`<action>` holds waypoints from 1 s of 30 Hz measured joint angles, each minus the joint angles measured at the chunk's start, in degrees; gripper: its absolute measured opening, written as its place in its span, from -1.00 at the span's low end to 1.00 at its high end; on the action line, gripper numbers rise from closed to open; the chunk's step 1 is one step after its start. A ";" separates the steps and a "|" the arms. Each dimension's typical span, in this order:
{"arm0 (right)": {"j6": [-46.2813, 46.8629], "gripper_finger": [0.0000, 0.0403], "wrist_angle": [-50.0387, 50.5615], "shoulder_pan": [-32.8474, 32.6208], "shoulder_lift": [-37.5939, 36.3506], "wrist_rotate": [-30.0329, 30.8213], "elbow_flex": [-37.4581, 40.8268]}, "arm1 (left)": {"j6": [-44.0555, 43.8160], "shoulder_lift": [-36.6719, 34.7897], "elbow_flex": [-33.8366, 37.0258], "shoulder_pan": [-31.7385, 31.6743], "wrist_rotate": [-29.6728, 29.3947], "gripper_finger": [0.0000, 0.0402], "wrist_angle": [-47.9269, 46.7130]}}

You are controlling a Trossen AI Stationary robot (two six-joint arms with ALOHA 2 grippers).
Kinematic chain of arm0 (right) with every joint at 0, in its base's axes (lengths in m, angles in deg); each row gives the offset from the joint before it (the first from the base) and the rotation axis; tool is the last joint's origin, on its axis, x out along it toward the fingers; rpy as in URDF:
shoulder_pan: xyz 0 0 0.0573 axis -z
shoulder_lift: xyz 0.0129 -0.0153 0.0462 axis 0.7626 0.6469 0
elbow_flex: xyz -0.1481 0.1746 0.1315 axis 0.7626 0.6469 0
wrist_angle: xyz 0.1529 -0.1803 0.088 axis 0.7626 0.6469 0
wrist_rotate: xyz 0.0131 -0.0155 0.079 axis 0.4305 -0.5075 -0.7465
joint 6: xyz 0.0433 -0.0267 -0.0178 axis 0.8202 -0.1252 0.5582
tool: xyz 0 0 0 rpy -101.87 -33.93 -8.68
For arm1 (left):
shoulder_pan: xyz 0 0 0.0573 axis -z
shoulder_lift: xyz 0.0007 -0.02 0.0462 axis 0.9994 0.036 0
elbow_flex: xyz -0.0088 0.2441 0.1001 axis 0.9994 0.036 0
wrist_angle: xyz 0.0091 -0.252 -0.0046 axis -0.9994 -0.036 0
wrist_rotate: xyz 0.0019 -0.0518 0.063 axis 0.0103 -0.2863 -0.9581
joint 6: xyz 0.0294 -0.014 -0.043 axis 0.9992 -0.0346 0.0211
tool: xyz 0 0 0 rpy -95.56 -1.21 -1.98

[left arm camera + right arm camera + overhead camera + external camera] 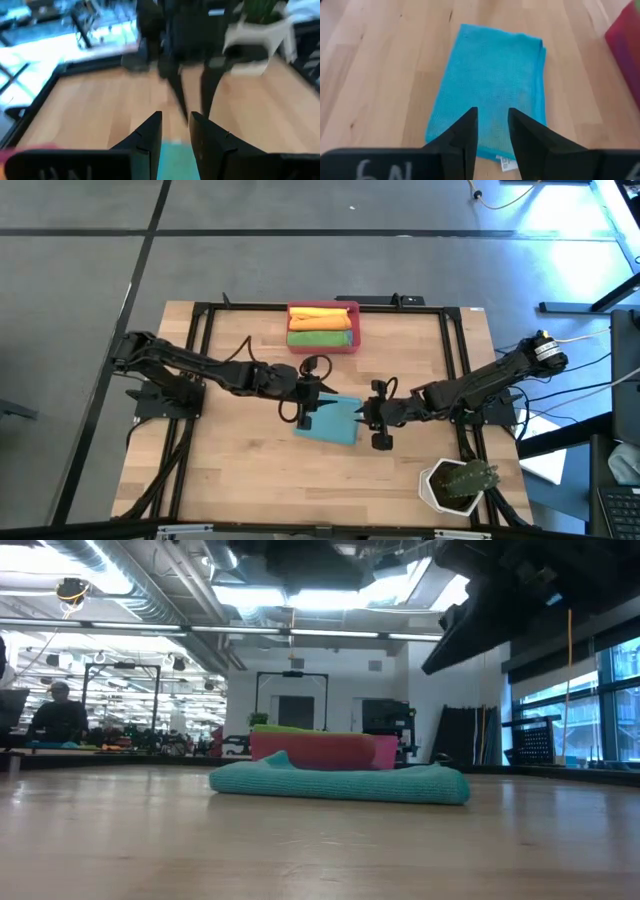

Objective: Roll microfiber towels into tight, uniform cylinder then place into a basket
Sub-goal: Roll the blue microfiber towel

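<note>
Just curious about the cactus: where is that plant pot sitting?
In the high view, the white plant pot stands at the table's near right corner, beside the right arm.

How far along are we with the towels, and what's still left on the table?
Done: orange towel and green towel lie rolled in the red-pink basket. In hand: the teal towel lies flat and folded, not yet rolled; left gripper and right gripper hover at its opposite ends, fingers slightly apart, holding nothing. Left: roll it, then basket it.
</note>
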 joint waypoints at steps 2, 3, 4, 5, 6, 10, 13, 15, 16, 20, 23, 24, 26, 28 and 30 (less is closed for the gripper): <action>0.12 -0.45 -1.44 0.02 0.02 0.78 0.01 | -0.10 0.16 0.49 -0.10 -1.46 -0.56 -1.17; 0.08 -0.45 -2.62 0.19 0.04 1.46 0.01 | -0.11 0.30 0.49 -0.12 -1.99 -0.56 -1.15; -0.03 -0.45 -4.20 0.34 0.18 1.89 0.01 | -0.12 0.64 0.46 -0.30 -2.48 -0.56 -0.52; -0.19 -0.45 -6.10 0.62 0.45 2.38 -0.02 | -0.11 1.14 0.30 -0.60 -2.96 -0.56 0.29; -0.77 -0.45 -7.17 1.00 0.63 2.47 -0.03 | -0.13 1.51 0.31 -0.77 -3.23 -0.56 0.05; -2.79 -0.45 -9.56 2.19 2.22 1.72 -0.01 | -1.56 2.86 0.39 -1.36 -3.39 -0.56 -0.47; -2.75 -0.46 -9.66 3.25 4.24 -4.38 -0.01 | -3.00 3.71 0.42 -1.49 -2.13 -0.56 -0.72; -2.70 -0.48 -9.95 3.52 5.89 -7.68 -0.01 | -3.64 4.10 0.42 -1.44 -0.75 -0.56 -1.16; -2.63 -0.50 -10.50 3.57 6.70 -8.22 -0.01 | -3.93 4.20 0.42 -1.25 -0.11 -0.56 -1.46; -1.27 -0.59 -12.14 4.25 10.40 -9.48 -0.01 | -4.91 5.12 0.42 0.03 3.29 -0.56 -2.97; 0.04 -0.66 -12.82 5.22 13.19 -10.66 -0.01 | -5.35 6.74 0.42 1.45 3.56 -0.56 -3.60; 0.39 -0.68 -13.24 5.55 14.14 -10.77 -0.01 | -5.89 7.48 0.42 1.93 3.56 -0.56 -3.49; 1.77 -0.72 -13.59 6.19 15.61 -11.06 0.01 | -6.17 9.18 0.40 2.66 3.56 -0.56 -3.49; 2.93 -0.75 -14.41 6.70 16.43 -11.08 -0.01 | -6.58 10.54 0.44 3.32 3.55 -0.56 -6.01; 3.39 -0.77 -14.38 7.28 16.72 -11.07 -0.01 | -7.36 11.72 0.42 4.02 3.52 -0.56 -7.58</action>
